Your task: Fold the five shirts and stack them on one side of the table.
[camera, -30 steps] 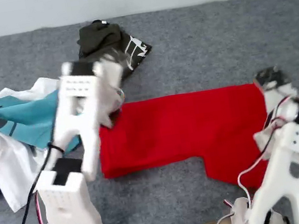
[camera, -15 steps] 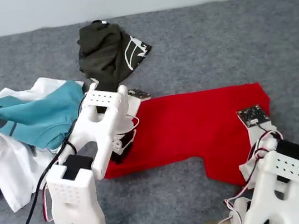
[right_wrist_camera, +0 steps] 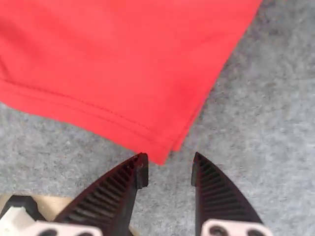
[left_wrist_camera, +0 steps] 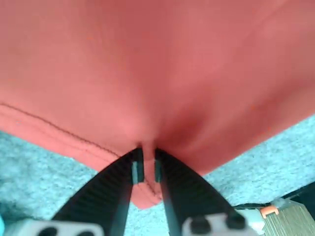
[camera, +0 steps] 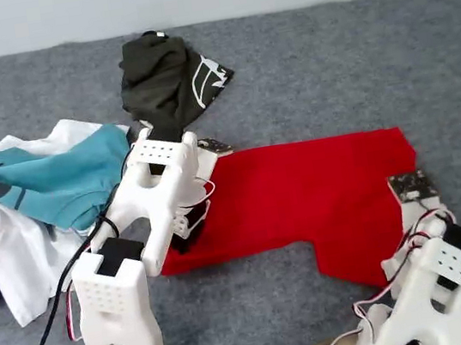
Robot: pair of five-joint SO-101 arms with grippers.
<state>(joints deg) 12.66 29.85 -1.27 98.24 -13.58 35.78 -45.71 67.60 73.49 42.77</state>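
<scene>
Pretty sketchy grab tbh: only a thin pucker of the red shirt [left_wrist_camera: 147,73] nipped between the pressed-together jaws of the left gripper [left_wrist_camera: 146,162], right at the hem. Could slip free on a pull, or drag the cloth into a bunch instead of a clean fold. Over at the right gripper [right_wrist_camera: 169,164], jaws spread, shirt corner barely at the mouth of the gap, so might close on just a sliver or on bare grey felt [right_wrist_camera: 266,123]. Soft floppy knit, stitched hem, roughly rectangular. Fuzzy, grippy-looking tabletop. Crumpled teal shirt [camera: 49,178], white shirt [camera: 9,258] and dark shirt [camera: 164,78] near the left jaws.
</scene>
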